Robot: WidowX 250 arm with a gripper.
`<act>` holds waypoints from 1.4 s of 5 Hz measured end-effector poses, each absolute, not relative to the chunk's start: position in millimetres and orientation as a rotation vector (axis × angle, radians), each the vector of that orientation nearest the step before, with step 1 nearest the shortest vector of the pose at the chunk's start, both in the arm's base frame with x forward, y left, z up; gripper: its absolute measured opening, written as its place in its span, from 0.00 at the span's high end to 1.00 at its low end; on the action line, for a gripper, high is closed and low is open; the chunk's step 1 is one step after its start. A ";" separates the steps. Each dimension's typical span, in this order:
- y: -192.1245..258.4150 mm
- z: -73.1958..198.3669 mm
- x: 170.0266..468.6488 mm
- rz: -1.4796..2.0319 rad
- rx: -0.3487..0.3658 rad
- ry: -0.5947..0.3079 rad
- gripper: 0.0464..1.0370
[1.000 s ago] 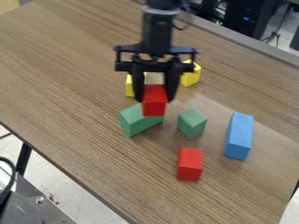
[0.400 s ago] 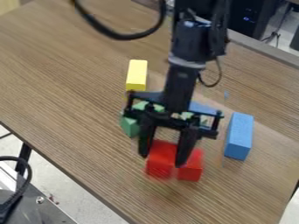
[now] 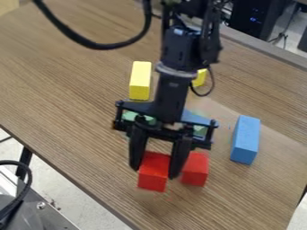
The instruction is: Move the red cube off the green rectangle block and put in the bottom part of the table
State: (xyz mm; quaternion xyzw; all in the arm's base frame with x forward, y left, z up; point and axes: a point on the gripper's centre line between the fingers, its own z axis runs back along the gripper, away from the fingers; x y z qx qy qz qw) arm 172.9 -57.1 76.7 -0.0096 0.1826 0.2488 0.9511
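The gripper (image 3: 157, 174) hangs over the lower middle of the table, shut on a red cube (image 3: 153, 176) held between its two fingers. Just right of it, a second red block (image 3: 195, 169) rests on the table, partly behind the right finger. Behind the gripper's crossbar, the green rectangle block (image 3: 129, 116) is mostly hidden. Whether the held cube touches the table cannot be told.
Another green block (image 3: 199, 130) is partly covered by the gripper's right side. A blue block (image 3: 245, 139) stands to the right. Farther back are a yellow block (image 3: 140, 80) and a second yellow piece (image 3: 199, 77). The wooden table's (image 3: 78, 148) left edge runs diagonally.
With the red cube in it, the gripper has come from above the green rectangle block down toward the table's lower part, lately shifting slightly left. The other blocks have stayed where they were.
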 end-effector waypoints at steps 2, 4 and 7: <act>-53.7 66.8 183.1 0.485 -0.014 0.350 0.39; -55.9 66.9 189.5 0.477 -0.033 0.321 0.03; -68.7 84.4 209.0 0.283 -0.028 0.124 0.04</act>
